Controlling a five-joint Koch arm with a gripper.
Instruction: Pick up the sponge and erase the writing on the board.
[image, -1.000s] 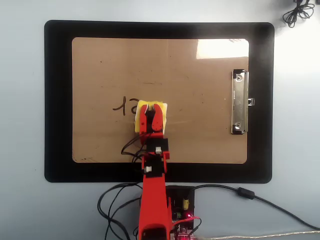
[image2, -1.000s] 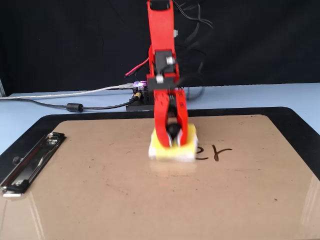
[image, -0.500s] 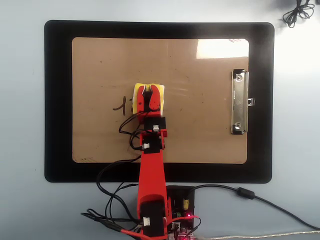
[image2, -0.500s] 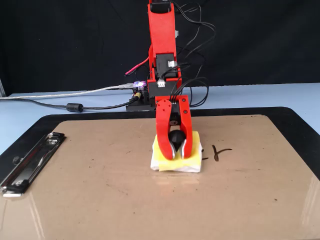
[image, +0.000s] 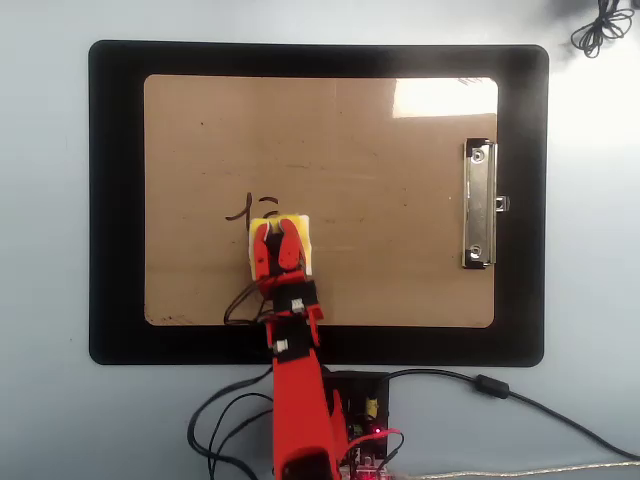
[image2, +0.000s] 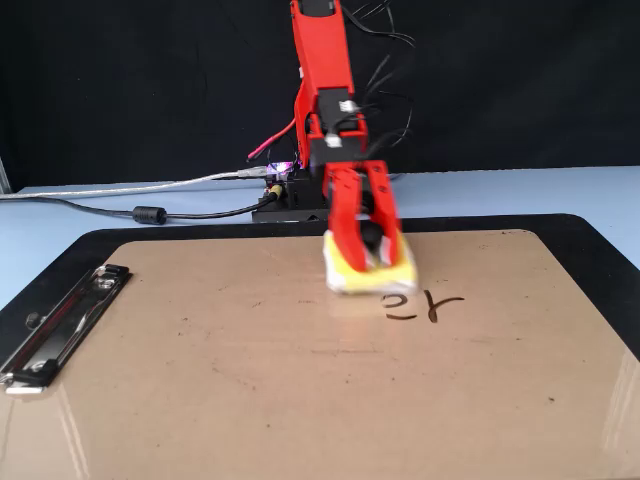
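On the tan-brown rectangular clipboard board (image: 380, 250), near its middle w/ the silver metal clip (image: 479, 204) on the right short edge in the overhead view, the red end effector (image: 275, 243) pinches the small square yellow sponge w/ white underlayer (image: 297, 236) between its two fingers. Sponge sits at the arm-side edge of the dark marker writing (image2: 425, 304); a couple of strokes show beside it in the fixed view, blurred sponge (image2: 368, 275) just behind them. Board lies on a black mat (image: 115, 200), itself on the pale blue counter (image: 45, 250). Black cables (image: 225, 430) trail by the arm base.
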